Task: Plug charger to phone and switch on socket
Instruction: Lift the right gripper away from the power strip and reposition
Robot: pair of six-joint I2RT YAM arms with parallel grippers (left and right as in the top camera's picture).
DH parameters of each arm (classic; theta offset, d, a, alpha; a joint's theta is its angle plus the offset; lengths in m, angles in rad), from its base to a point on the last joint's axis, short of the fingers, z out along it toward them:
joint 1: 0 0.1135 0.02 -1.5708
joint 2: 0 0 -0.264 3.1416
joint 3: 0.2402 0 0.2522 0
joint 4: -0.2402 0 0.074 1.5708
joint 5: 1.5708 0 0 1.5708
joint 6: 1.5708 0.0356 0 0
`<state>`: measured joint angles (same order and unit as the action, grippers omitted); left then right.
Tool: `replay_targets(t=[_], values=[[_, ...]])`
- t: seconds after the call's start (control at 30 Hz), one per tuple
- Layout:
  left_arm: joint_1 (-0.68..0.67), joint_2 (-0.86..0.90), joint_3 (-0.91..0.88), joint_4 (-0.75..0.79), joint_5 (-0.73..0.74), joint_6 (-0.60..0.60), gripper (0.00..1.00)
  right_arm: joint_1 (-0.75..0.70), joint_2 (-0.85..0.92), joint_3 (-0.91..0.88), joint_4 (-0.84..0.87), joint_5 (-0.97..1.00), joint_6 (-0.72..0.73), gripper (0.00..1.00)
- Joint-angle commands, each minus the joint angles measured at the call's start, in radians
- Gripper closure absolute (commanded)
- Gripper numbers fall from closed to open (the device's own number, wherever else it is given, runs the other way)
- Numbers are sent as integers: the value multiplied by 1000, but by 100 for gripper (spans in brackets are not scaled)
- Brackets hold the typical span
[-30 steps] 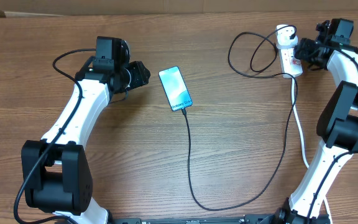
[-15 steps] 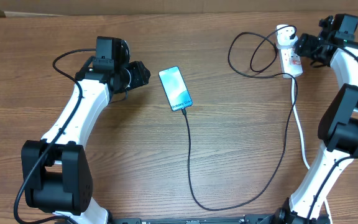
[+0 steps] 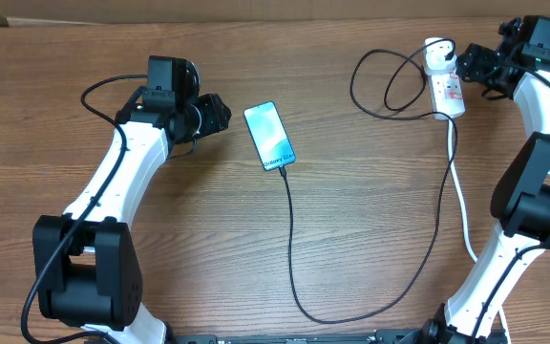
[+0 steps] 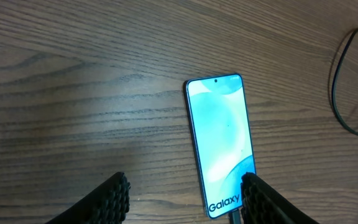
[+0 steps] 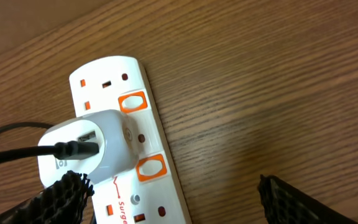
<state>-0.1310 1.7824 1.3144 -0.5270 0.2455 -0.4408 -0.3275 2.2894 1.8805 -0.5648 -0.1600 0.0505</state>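
I am watching from the near edge of the wooden table (image 3: 370,191), where the charger (image 3: 289,239) is lying in a long black loop. One side of the loop is running up the middle of the table and the other is climbing toward the far right corner.

Further out, the phone (image 3: 269,137) is lying flat and screen-up at mid-table, glowing light blue and showing the word "Galaxy". The cable's tip is meeting the phone's near end, but I cannot tell how deeply it is seated.

The left gripper (image 4: 186,202) is hovering just beside the phone on its left. Its fingers (image 4: 114,199) are standing moderately apart and holding nothing.

At the far right, the socket (image 3: 447,91) is lying lengthwise, with its white lead (image 3: 458,191) trailing back toward me. The charger's white plug adapter (image 5: 104,146) is sitting in an outlet near the strip's far end, and the black cable is entering it from the top. Two orange-red switches (image 5: 133,102) are showing beside the adapter; I cannot tell whether they are on or off.

The right gripper (image 5: 185,199) is hanging just beside the strip's far end, its jaws spread wide and gripping nothing. I cannot tell whether it is touching the strip.
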Motion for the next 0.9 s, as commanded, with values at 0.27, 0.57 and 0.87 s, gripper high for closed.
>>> replay_targets(t=[0.27, 0.57, 0.87], values=[[-10, -11, -2, 3, -9, 15, 45, -72, -173, 19, -24, -5, 81, 0], [-10, -11, -2, -1, -9, 15, 42, -199, -304, 19, -102, -5, 81, 0], [-10, -11, -2, 6, -9, 15, 42, -228, -293, 8, -113, -71, 80, 0]])
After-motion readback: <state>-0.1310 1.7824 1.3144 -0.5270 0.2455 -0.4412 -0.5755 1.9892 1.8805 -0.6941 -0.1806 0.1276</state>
